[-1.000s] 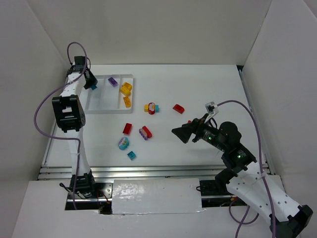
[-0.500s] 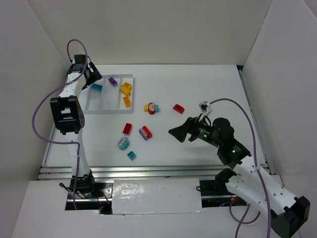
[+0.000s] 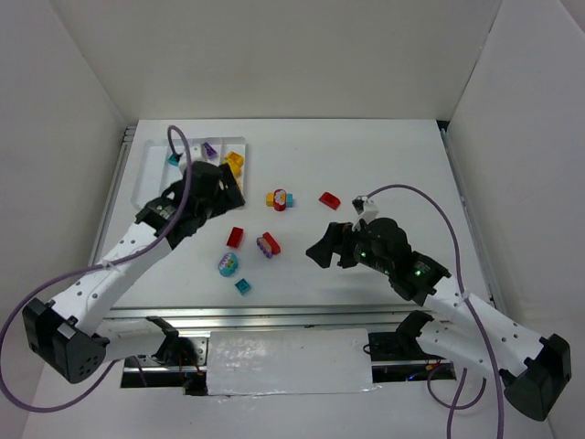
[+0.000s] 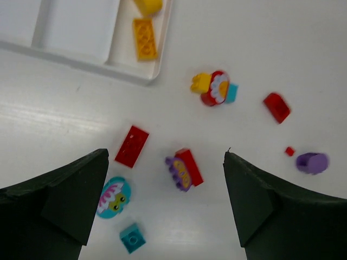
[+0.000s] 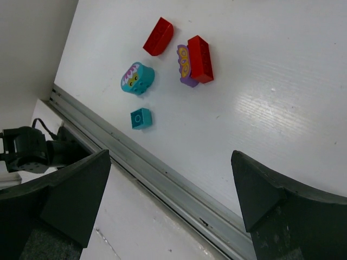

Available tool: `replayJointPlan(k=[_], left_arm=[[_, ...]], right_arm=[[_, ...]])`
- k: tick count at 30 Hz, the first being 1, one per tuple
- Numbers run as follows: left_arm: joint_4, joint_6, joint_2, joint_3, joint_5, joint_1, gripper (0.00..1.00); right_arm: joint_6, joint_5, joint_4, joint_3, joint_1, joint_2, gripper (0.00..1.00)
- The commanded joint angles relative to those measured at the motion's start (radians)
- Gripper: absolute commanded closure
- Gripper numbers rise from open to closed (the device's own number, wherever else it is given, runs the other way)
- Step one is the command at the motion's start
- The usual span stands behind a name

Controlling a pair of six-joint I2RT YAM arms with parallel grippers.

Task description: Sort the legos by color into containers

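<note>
The white tray of containers (image 3: 189, 151) sits at the back left, and my left arm hides part of it. It holds a teal brick (image 3: 171, 158), a purple one (image 3: 209, 149) and yellow ones (image 3: 235, 163) (image 4: 145, 46). Loose legos lie mid-table: a flat red brick (image 3: 235, 237) (image 4: 132, 146), a purple-and-red brick (image 3: 268, 244) (image 4: 184, 169), a round teal piece (image 3: 228, 264), a small teal brick (image 3: 243, 285) (image 5: 141, 118), a yellow-red-teal cluster (image 3: 280, 198) and a red brick (image 3: 329, 199). My left gripper (image 3: 219, 187) (image 4: 165, 157) hangs open and empty above them. To their right my right gripper (image 3: 315, 249) (image 5: 171, 157) is open and empty.
White walls close in the table on the left, back and right. A metal rail (image 5: 162, 184) runs along the near edge. A small purple piece (image 4: 312, 162) and a tiny red bit (image 4: 290, 151) lie right of the loose bricks.
My left gripper opened and left the teal brick in the tray. It then swung from the back-left corner toward the tray's near right corner. The right gripper edged left.
</note>
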Motion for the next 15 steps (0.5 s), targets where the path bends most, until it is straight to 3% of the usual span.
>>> replayJointPlan(k=[1,3,9,15], left_arm=[[-0.117,-0.079,0.038,-0.112,-0.108,-0.092,0.0],[-0.135,-0.077,0.042,-0.135,-0.105,-0.14,0.01],[0.003,-0.039,0.007,-0.351,0.054,-0.143,0.0],[0.044,-0.06,0.047,-0.431,0.065,-0.141,0.01]], right_arm=[[0.012,0.076,-0.045,0.031,0.01,-0.056,0.0],[0.009,0.065,-0.048,0.019,0.012,-0.079,0.0],[-0.017,0.007,-0.057,-0.006,0.012,-0.159,0.0],[-0.026,-0.001,-0.067,-0.018,0.013,-0.179,0.01]])
